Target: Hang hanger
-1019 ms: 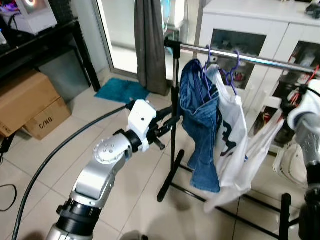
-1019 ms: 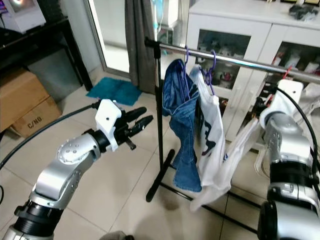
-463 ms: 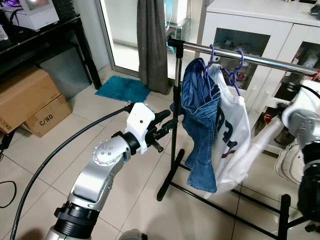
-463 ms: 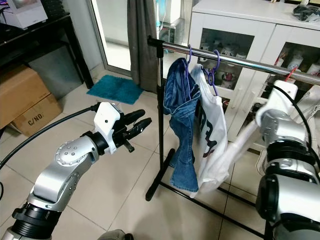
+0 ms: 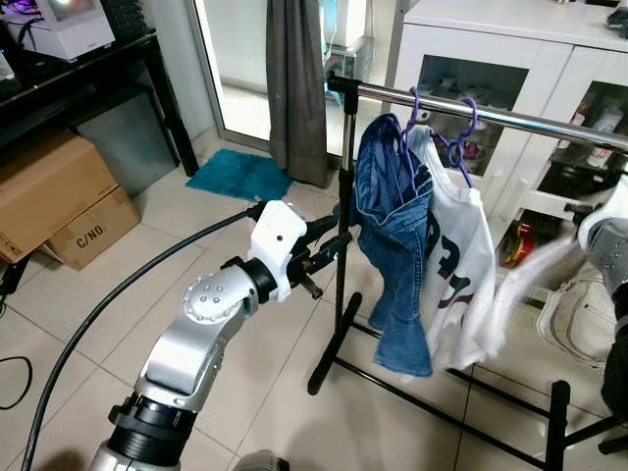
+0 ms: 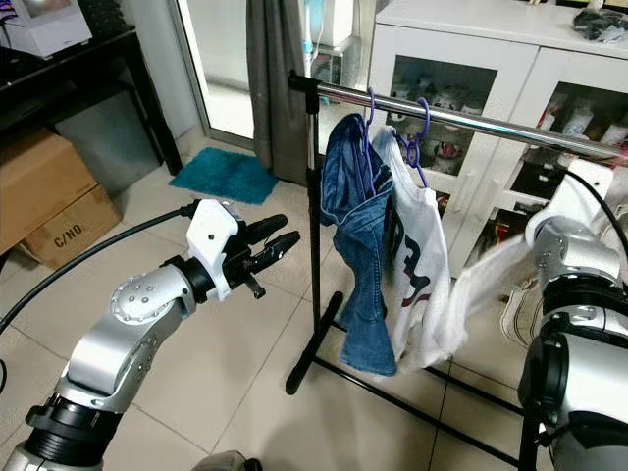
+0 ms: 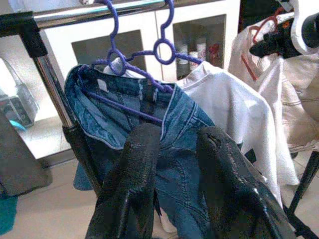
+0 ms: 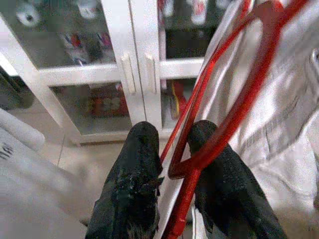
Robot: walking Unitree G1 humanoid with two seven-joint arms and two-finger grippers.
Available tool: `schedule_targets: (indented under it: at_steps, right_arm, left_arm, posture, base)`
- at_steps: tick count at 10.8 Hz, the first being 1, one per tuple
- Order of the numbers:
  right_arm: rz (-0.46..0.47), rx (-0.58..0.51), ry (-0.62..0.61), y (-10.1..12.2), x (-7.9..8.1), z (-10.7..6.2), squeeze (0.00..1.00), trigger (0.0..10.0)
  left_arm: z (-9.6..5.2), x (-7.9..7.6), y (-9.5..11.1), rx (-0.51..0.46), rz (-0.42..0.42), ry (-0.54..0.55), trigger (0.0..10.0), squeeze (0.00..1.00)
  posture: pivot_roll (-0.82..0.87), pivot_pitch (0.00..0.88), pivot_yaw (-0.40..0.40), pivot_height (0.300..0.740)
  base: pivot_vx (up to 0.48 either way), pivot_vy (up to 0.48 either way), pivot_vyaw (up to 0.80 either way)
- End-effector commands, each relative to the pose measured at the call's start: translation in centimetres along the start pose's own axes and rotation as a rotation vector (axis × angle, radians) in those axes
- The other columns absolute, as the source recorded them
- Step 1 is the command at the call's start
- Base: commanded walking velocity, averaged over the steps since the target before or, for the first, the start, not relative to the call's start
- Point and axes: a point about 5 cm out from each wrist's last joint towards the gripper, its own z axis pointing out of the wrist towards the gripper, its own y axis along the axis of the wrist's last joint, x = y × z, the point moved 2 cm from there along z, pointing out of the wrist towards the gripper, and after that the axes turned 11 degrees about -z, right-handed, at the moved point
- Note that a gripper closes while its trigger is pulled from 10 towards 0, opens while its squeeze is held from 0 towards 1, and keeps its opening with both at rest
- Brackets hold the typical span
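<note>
A chrome clothes rail (image 5: pixel 510 116) on a black stand carries two purple hangers (image 5: pixel 432 128), one with blue jeans (image 5: pixel 392 245), one with a white printed T-shirt (image 5: pixel 461 265). My left gripper (image 5: pixel 329 238) hovers open just left of the jeans, nothing between its fingers (image 7: pixel 134 169). My right arm (image 6: pixel 574 245) is at the far right, below the rail. In the right wrist view my right gripper (image 8: pixel 174 144) is open around a red hanger (image 8: pixel 239 84) that carries a pale garment (image 8: pixel 279 149). A blurred white cloth (image 6: pixel 491 280) stretches from the T-shirt towards that arm.
A white glass-door cabinet (image 5: pixel 491 59) stands right behind the rail. The rack's black base bars (image 5: pixel 432 392) run across the tiled floor. Cardboard boxes (image 5: pixel 59 196), a black desk (image 5: pixel 88 88), a teal mat (image 5: pixel 240 175) and a grey curtain (image 5: pixel 294 78) are to the left.
My right arm has moved to the right, and the white cloth trails after it in a blur. The left arm has held still.
</note>
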Motion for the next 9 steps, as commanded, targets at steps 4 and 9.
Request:
schedule_targets:
  at_steps: [4, 9]
  right_arm:
    - [-0.015, -0.023, 0.013, 0.9, -0.1, 0.1, 1.00, 10.0]
    - [-0.034, 0.017, 0.002, 0.4, -0.4, 0.1, 0.00, 10.0]
  left_arm:
    - [0.0, 0.2, 0.1, 0.010, 0.018, 0.000, 10.0, 0.00]
    - [-0.1, 0.3, 0.1, 0.011, 0.022, 0.007, 10.0, 0.00]
  posture:
    - [0.12, 0.000, 0.053, 0.740]
    - [0.12, 0.000, 0.050, 0.740]
  base:
    - [0.000, 0.000, 0.00]
    - [0.000, 0.000, 0.00]
